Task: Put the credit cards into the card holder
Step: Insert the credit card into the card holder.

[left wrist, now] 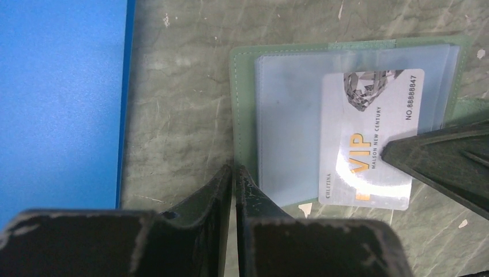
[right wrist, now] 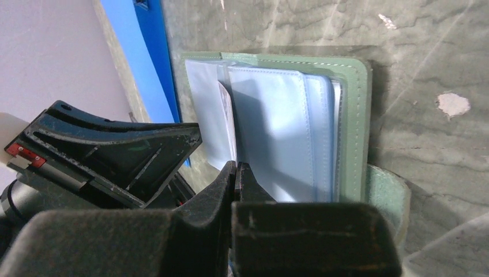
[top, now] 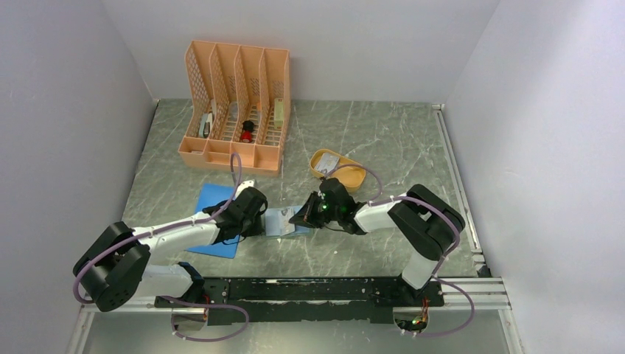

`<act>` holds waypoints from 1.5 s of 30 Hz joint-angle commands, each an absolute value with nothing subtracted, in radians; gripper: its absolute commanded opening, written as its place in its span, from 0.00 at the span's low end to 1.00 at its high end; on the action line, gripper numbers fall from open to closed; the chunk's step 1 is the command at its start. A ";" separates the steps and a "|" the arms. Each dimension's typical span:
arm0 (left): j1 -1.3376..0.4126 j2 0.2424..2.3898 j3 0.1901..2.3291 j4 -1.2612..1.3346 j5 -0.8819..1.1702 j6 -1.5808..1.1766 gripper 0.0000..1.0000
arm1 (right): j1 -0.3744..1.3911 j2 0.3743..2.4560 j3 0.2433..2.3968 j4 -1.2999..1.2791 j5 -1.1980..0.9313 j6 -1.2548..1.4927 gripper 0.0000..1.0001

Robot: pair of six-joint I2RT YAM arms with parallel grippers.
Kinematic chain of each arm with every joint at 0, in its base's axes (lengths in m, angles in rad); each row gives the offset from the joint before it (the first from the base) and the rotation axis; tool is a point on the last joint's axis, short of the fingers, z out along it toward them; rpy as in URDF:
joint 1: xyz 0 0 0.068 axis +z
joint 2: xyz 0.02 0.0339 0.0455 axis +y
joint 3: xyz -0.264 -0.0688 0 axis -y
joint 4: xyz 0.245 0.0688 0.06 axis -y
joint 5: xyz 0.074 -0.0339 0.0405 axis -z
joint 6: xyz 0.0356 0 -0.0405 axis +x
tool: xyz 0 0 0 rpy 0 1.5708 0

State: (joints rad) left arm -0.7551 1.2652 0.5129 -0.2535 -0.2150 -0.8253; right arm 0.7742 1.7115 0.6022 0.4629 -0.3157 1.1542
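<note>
Nipped nearly closed by the left gripper (left wrist: 234,173) — the near green edge of the card holder (left wrist: 243,104), open flat beside the blue pad (left wrist: 57,98). Clamped tight in the right gripper (right wrist: 235,170): one credit card (left wrist: 369,133), partly inside a clear pocket (left wrist: 288,115). Likely light, stiff, slick — best held by its free edge; pocket soft, floppy.

Our top external view sits high above and behind the arm bases, which lie at six o'clock, and looks down over the whole bench (top: 383,140). Our left wrist view rides close behind the left hand (left wrist: 233,176), facing three o'clock. The right wrist view rides equally close behind the right hand (right wrist: 235,173), facing nine o'clock. Both wrist views share the card holder (left wrist: 242,104), credit card (left wrist: 369,144) and blue pad (left wrist: 57,98).
</note>
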 commanded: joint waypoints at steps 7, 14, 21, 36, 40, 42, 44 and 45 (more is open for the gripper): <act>-0.753 1.268 0.476 -0.254 -0.146 -0.827 0.13 | 0.803 1.786 0.608 0.497 -0.297 1.175 0.00; -0.755 1.265 0.476 -0.260 -0.155 -0.830 0.13 | 0.802 1.753 0.584 0.483 -0.259 1.176 0.00; -0.755 1.265 0.474 -0.263 -0.159 -0.826 0.13 | 0.775 1.721 0.579 0.432 -0.225 1.147 0.00; -0.756 1.272 0.476 -0.259 -0.153 -0.827 0.13 | 0.772 1.753 0.589 0.434 -0.237 1.102 0.00; -0.755 1.275 0.474 -0.253 -0.147 -0.828 0.13 | 0.781 1.761 0.581 0.467 -0.251 1.119 0.00; -0.755 1.274 0.474 -0.252 -0.144 -0.827 0.13 | 0.782 1.763 0.579 0.478 -0.252 1.126 0.00; -0.755 1.274 0.473 -0.250 -0.142 -0.829 0.13 | 0.783 1.765 0.574 0.494 -0.253 1.135 0.00; -0.754 1.275 0.473 -0.249 -0.142 -0.828 0.13 | 0.782 1.767 0.572 0.502 -0.255 1.139 0.00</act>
